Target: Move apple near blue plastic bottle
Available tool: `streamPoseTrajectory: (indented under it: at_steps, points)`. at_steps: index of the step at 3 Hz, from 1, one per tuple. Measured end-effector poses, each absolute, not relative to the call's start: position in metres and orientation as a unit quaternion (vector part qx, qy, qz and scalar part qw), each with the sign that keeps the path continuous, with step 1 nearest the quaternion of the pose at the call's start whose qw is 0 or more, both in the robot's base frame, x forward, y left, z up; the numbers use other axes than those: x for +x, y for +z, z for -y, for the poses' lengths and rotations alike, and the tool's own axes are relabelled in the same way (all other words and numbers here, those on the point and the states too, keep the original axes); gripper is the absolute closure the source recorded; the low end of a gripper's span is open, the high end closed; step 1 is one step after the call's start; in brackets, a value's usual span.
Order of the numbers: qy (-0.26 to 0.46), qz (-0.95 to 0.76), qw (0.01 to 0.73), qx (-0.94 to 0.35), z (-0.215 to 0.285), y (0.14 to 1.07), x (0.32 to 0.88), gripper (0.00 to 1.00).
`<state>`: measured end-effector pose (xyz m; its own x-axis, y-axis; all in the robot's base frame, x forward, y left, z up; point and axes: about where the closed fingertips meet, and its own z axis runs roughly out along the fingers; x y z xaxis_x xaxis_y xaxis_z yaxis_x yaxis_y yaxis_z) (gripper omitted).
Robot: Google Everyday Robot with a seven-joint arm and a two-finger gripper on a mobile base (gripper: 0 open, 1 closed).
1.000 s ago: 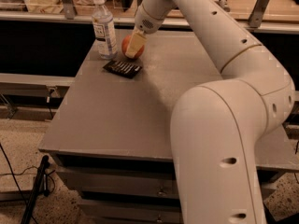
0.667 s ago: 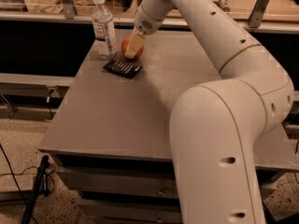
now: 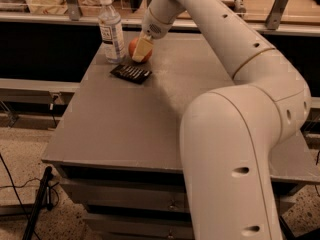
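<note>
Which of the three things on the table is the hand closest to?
The apple: the hand is right against it. The water bottle stands apart, and the dark packet lies nearer the camera.

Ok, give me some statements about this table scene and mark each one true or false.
1. The blue plastic bottle stands upright on the table. True.
2. The apple sits at the table's near edge. False: it is at the far end, just right of the bottle.
3. The hand is at the apple. True.
4. The dark packet leans against the bottle. False: it lies flat on the table, apart from the bottle, on the camera's side of the bottle and apple.
</note>
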<state>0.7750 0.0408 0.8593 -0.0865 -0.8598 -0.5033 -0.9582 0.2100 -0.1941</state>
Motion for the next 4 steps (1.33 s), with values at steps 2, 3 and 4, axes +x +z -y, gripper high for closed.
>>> streamPoseTrajectory:
  at_steps: [2, 3, 4]
  points:
    - [0.094, -0.731, 0.263, -0.623, -0.043, 0.855, 0.775, 0.0]
    - [0.111, -0.731, 0.282, -0.612, -0.03, 0.863, 0.776, 0.0]
    - [0.138, -0.718, 0.351, -0.584, 0.008, 0.897, 0.774, 0.0]
